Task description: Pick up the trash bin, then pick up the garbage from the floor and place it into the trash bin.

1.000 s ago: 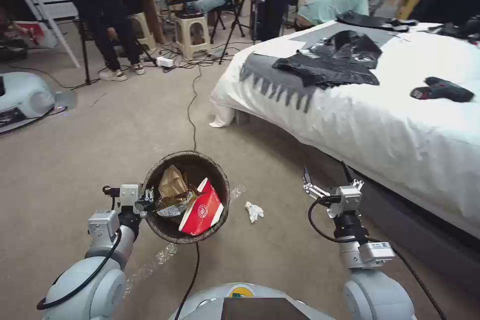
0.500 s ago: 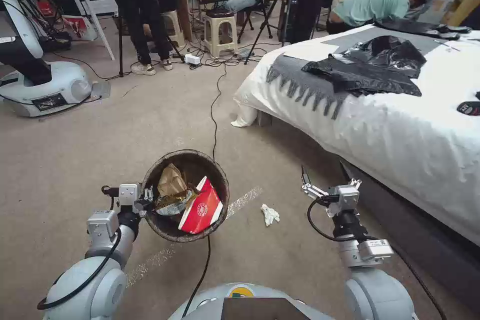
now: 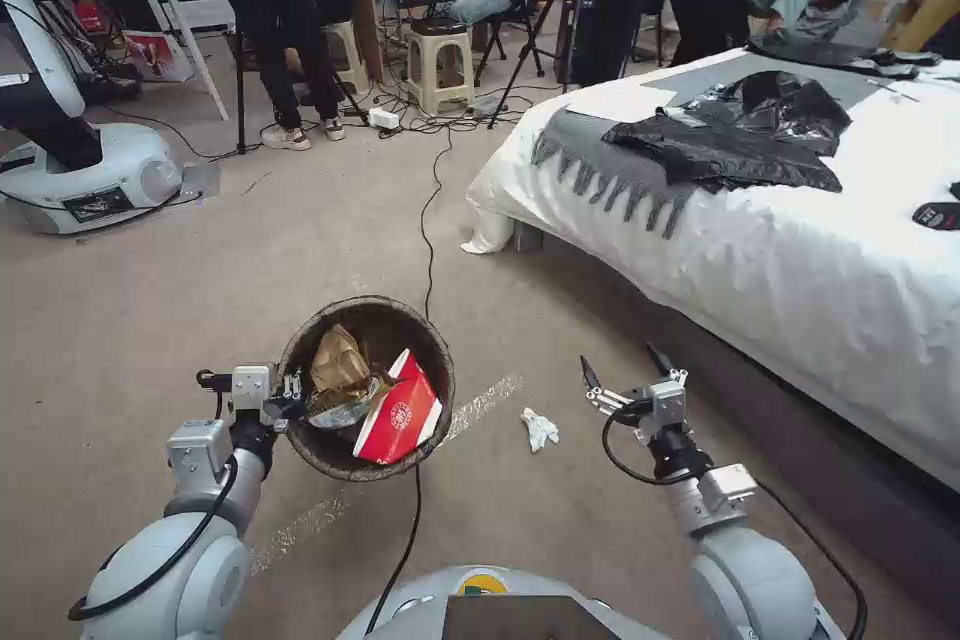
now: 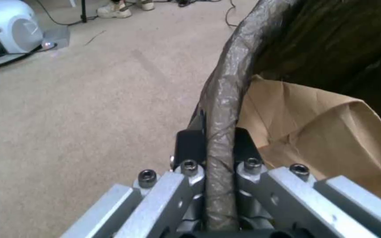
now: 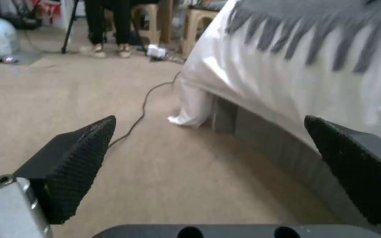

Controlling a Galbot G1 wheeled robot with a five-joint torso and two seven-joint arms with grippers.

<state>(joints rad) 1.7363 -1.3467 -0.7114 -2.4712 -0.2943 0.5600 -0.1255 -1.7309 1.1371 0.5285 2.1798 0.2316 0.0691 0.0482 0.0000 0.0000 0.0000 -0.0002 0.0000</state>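
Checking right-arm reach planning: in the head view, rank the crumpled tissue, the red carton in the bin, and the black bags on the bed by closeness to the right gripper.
1. Crumpled white tissue: on the carpet, just to the left of the open right gripper.
2. Red-and-white carton: inside the trash bin, further left, with the bin's rim held by the left gripper.
3. Black plastic bags: on the bed, far ahead and to the right.

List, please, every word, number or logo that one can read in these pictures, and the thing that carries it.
No text can be read.
Red-and-white carton in the trash bin, which the left pincer holds by the rim: a round white emblem, too small to read.
Red-and-white sign under the far table: blurred.
Label on the white robot base: too small.
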